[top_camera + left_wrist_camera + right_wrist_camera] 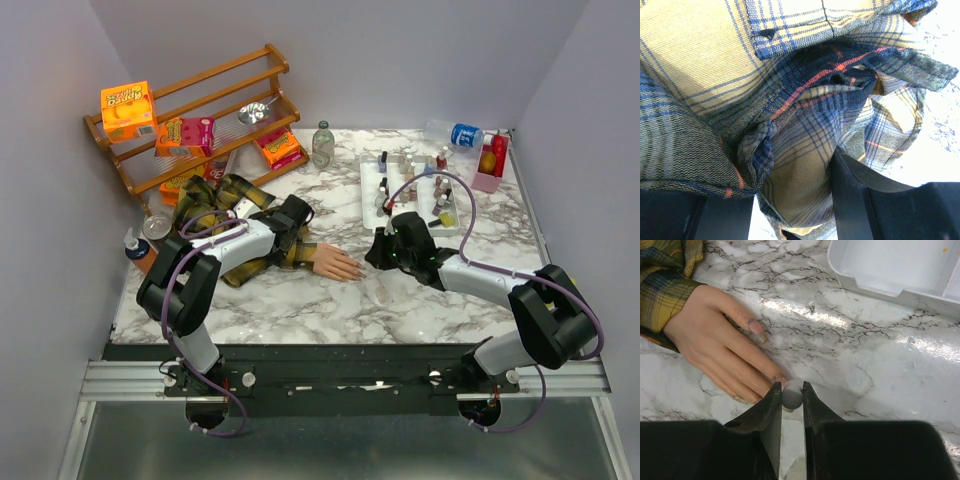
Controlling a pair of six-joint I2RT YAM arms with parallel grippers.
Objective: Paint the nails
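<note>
The peach mannequin hand point(335, 263) lies flat on the marble, sticking out of the yellow-and-black plaid sleeve point(215, 200), fingers pointing right. In the right wrist view the hand point(715, 347) shows a pinkish thumb nail point(755, 327) and a smeared fingertip nail point(780, 378). My right gripper point(792, 395) is shut on a small grey round brush cap point(792, 393), right at the tips of the long fingers; the brush below it is hidden. It does not show in the top view point(378, 250). My left gripper point(792, 200) is closed on the sleeve cloth point(795, 170) at the wrist point(298, 240).
A white tray point(372, 175) with several polish bottles stands behind the right gripper; its corner shows in the right wrist view point(880, 275). A wooden rack point(200, 110) with boxes is at back left, a glass jar point(322, 143) and a water bottle point(455, 133) are at the back.
</note>
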